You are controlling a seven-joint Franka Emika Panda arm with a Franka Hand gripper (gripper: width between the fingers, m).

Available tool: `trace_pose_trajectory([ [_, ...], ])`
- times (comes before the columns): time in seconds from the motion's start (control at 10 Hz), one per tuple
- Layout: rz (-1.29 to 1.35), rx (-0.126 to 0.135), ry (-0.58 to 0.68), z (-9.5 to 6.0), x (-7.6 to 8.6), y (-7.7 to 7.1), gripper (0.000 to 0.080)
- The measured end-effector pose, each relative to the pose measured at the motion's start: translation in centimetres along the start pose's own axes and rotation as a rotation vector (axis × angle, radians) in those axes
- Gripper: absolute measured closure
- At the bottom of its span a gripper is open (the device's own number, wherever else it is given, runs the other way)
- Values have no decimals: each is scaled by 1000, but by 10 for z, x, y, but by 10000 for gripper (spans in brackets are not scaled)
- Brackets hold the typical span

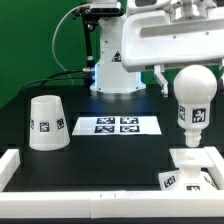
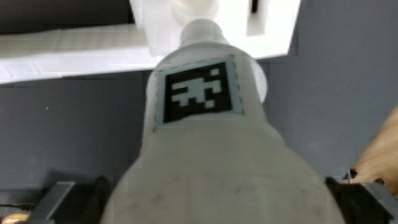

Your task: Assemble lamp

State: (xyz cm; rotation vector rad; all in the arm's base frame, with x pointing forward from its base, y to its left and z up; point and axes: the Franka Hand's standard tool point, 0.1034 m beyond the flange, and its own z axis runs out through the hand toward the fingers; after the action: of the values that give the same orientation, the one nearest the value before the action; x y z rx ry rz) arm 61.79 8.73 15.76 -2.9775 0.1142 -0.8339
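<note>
The white plastic bulb (image 1: 193, 98), a smooth ball on a tapering neck with a black-and-white square tag, stands upright directly over the angular white base block (image 1: 195, 168) at the exterior view's right. The gripper (image 2: 203, 202) is closed around the bulb's wide end. In the wrist view its dark fingers (image 2: 64, 197) press in from either side, and the neck points away towards the base. The neck's tip does not yet touch the base.

By this showing the assembly is at an early stage: the bulb is not yet seated and released, so nothing appears joined. The large white truncated-cone shade (image 1: 47, 122) rests untouched, narrow end up, well apart at the exterior view's left, and will have to go on after the bulb.

The work surface is a matt black table (image 1: 110, 155) with a raised white rim (image 1: 70, 168) along its near edge. The marker board (image 1: 118, 125) lies flat between shade and base. A green backdrop (image 1: 30, 40) closes the room behind the arm.
</note>
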Motion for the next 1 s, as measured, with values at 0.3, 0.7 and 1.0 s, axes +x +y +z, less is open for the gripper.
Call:
trace_pose_trajectory([
  [0.3,-7,-1,-6,2,-2,-1,223],
  [0.7,-42,-7,-9,11,-1,-3,223],
  [1.0,-50,-16,-26,21,-10,1,223],
])
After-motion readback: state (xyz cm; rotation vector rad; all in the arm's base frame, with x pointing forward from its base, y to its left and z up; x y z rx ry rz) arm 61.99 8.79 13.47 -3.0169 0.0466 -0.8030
